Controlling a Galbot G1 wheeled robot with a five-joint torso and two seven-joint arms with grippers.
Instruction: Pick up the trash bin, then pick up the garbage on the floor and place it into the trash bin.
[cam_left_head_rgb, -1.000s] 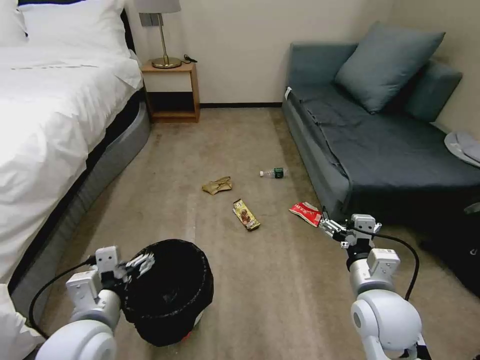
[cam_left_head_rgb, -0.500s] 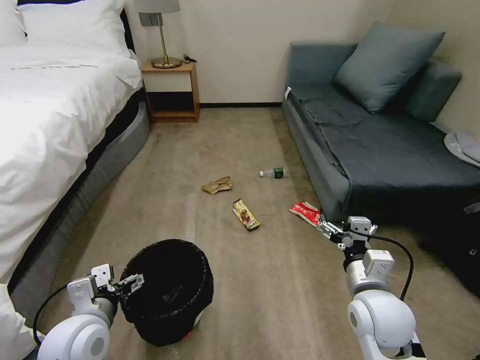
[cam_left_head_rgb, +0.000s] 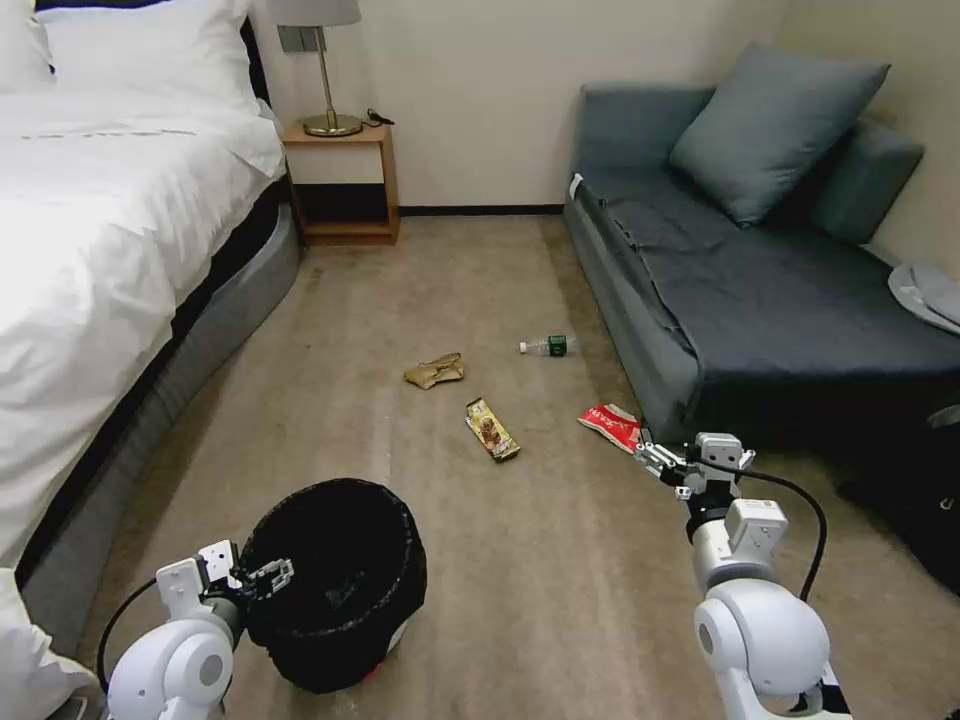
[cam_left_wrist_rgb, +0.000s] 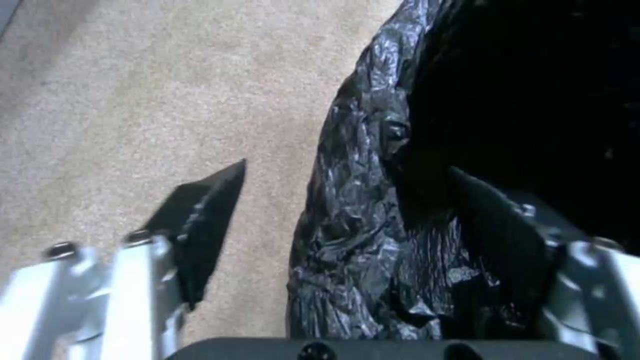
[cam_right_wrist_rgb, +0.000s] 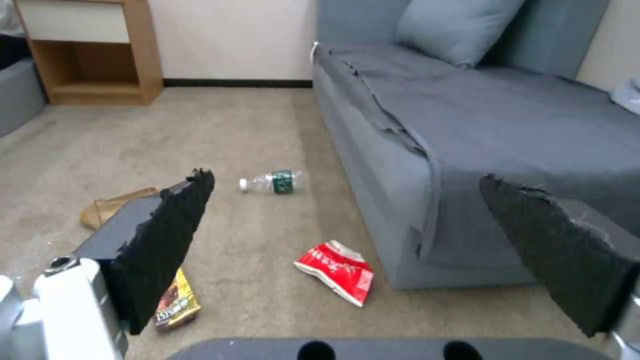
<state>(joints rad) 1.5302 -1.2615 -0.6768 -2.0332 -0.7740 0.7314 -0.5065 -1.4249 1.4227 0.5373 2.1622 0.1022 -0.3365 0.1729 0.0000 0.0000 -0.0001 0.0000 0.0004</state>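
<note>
Rim of the trash bin is straddled by the open, empty left gripper; the right gripper is held open, empty, near the red wrapper.

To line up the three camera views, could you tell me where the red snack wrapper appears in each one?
Head view: the red snack wrapper lies on the carpet at the sofa's near corner, just ahead of the open right gripper.
Left wrist view: not in this picture.
Right wrist view: the wrapper lies on the carpet between the open fingers, beside the sofa base.
Shared landmark: the clear bottle, farther along the sofa front.
</note>
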